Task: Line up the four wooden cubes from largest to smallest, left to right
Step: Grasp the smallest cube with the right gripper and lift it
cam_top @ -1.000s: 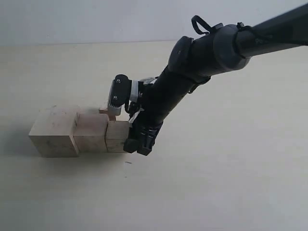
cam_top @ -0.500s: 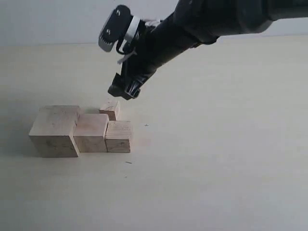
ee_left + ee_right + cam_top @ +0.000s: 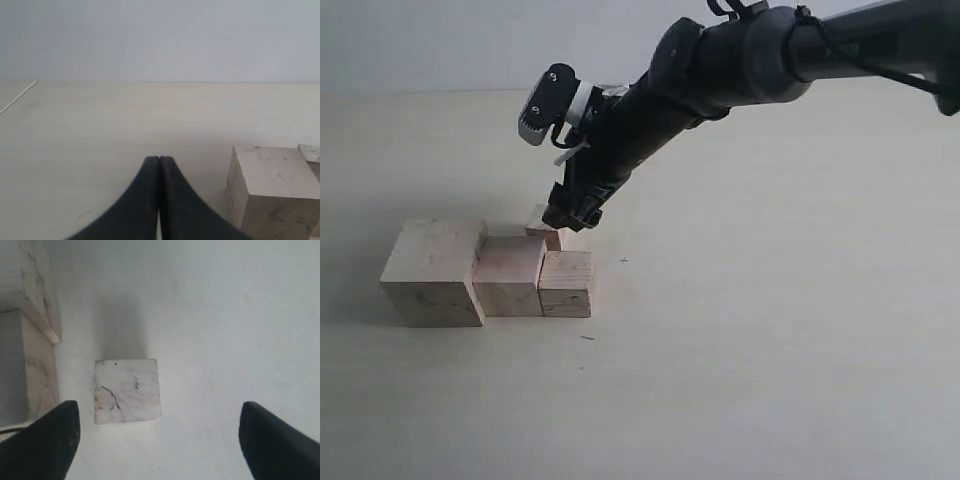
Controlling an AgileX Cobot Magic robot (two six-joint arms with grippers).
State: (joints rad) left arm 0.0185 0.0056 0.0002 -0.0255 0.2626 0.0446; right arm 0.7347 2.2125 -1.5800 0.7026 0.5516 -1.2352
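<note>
The left jaws are pressed together and hold nothing, well above the bench (image 3: 75,140), with the largest cube (image 3: 270,192) just beside them. Three cubes stand in a touching row: the largest cube, the second cube (image 3: 508,275), then the third cube (image 3: 566,283). The smallest cube (image 3: 544,229) sits just behind where the second and third meet. The right jaws are spread wide and empty just above it, and it lies between the tips, nearer one.

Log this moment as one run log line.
right gripper: open, above smallest cube | left gripper: shut, near largest cube | three larger cubes: in row, smallest behind it, not yet placed
</note>
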